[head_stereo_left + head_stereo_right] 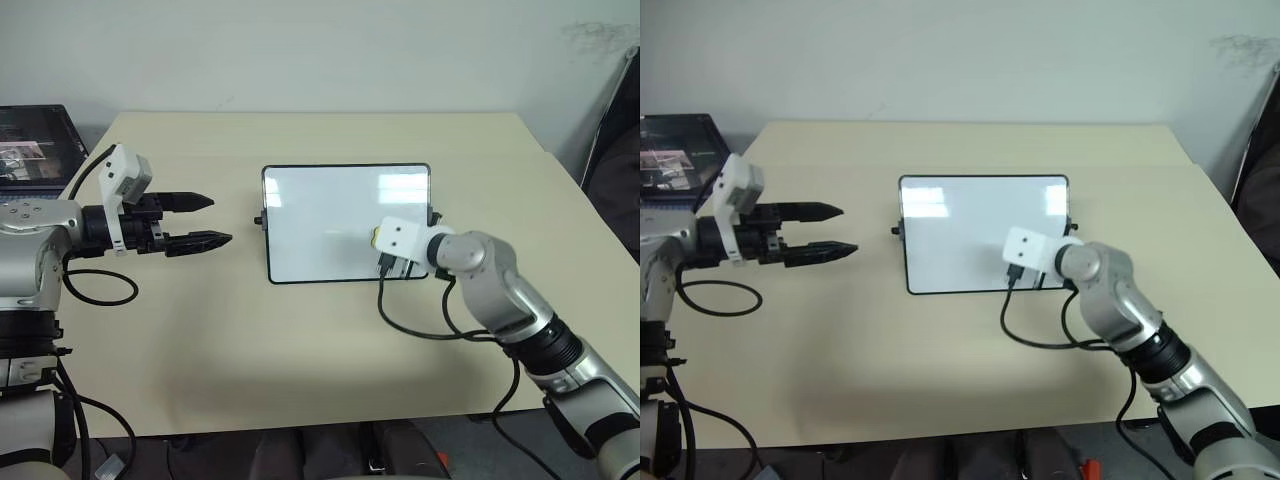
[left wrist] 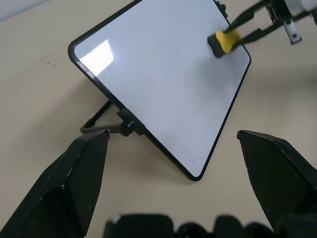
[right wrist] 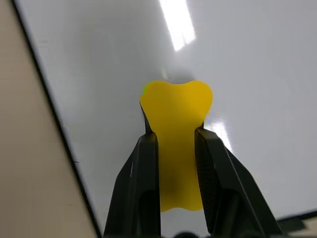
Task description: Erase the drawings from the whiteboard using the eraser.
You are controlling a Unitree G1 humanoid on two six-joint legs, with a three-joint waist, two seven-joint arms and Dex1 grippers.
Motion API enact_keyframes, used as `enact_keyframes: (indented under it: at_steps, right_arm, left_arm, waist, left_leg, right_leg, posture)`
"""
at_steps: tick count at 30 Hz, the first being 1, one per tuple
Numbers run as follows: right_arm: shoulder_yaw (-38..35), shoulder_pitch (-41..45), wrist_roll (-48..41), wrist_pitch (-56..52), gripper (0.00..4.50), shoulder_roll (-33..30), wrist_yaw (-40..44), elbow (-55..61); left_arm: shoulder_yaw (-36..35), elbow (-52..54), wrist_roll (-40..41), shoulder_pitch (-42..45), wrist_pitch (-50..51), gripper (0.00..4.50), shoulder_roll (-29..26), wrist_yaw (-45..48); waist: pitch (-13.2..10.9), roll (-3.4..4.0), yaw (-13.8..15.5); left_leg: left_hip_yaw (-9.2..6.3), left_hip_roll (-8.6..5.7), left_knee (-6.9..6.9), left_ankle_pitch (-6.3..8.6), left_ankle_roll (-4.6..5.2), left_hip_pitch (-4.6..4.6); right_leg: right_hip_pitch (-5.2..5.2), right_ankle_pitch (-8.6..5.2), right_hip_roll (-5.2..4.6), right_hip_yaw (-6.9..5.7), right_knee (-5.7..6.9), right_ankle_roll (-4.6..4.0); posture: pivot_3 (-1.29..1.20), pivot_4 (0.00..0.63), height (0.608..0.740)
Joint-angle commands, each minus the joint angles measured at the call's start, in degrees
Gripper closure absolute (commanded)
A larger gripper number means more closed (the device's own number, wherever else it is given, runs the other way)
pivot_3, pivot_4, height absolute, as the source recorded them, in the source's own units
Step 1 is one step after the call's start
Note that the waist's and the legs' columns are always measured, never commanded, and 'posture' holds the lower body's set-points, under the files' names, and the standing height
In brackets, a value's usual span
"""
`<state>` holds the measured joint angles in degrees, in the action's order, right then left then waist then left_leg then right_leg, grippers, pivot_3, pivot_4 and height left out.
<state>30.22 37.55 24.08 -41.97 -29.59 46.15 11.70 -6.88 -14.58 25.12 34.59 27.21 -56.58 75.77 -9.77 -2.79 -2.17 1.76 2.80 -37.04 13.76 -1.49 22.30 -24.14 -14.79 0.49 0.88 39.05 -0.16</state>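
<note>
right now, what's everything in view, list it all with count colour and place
glossy white rectangular whiteboard with thin black frame: one, white, propped on a stand at the table's middle; no drawings can be made out on it
small yellow oblong eraser: one, yellow with dark underside, against the board's right part
rectangular beige table: one, beige, under everything
open laptop: one, dark, far left edge
dark chair: one, far right edge
left gripper: one, black fingers, open, left of the board
right gripper: one, black fingers, shut on the eraser
</note>
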Motion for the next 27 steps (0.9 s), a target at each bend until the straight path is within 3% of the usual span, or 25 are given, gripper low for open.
enact_keyframes:
  at_steps: [1,8,15,19,22,27]
  right_arm:
    - [1.6,-1.7,-0.2,-1.3,3.85,0.4,1.4,-0.6]
    - [-3.1,-2.3,-2.7,-1.1,3.85,0.5,1.1,0.7]
    - [-25.4,6.8,-15.9,-17.4,3.85,-1.7,6.0,15.0]
    - [-37.7,6.3,-16.5,-24.4,3.85,-9.4,2.2,12.0]
    - [-39.1,0.2,-16.5,-25.5,3.85,-16.1,0.7,8.0]
    - [-41.1,-6.0,-21.9,-28.8,3.85,-20.5,2.4,3.7]
  left_arm:
    - [-1.3,2.0,0.7,0.5,0.1,0.00,-0.3,-0.1]
    - [-1.0,1.6,0.5,0.8,-0.1,0.00,-0.1,0.1]
    - [-0.8,0.1,0.1,1.4,-0.9,0.00,0.1,0.3]
    - [-1.2,-0.6,0.1,1.0,-1.5,0.00,0.2,0.5]
    - [-1.0,-0.4,0.3,0.6,-1.6,0.00,0.5,0.5]
    - [-1.2,0.6,0.6,-0.1,-1.4,0.00,1.1,0.0]
  waist:
    - [0.0,0.00,0.0]
    - [0.0,-0.01,0.0]
    - [-0.2,0.24,0.4]
    - [-0.1,0.12,1.0]
    - [-0.1,0.09,1.5]
    - [-0.2,0.28,0.8]
  left_leg:
    - [0.00,0.00,0.00,0.00,0.00,-0.03]
    - [0.01,0.00,0.01,0.00,0.00,-0.07]
    - [-0.05,-0.06,0.00,0.00,0.00,0.47]
    - [-0.08,-0.08,0.08,0.02,-0.01,0.58]
    - [-0.05,-0.13,0.13,0.06,-0.03,0.59]
    - [0.05,-0.16,0.11,0.07,-0.01,0.56]
  right_leg:
    - [0.02,0.00,0.00,0.00,0.00,0.00]
    - [0.04,0.00,0.00,0.00,0.00,0.00]
    - [-0.36,0.00,0.02,-0.04,-0.05,0.00]
    - [-0.43,0.02,-0.05,-0.13,-0.13,-0.08]
    - [-0.38,-0.01,-0.15,-0.19,-0.21,-0.32]
    - [-0.40,-0.15,-0.16,-0.03,-0.16,-0.06]
  posture:
    - [0.00,0.150,0.740]
    - [0.00,0.150,0.740]
    - [0.00,0.150,0.740]
    - [0.00,0.150,0.740]
    - [0.00,0.150,0.740]
    - [0.00,0.150,0.740]
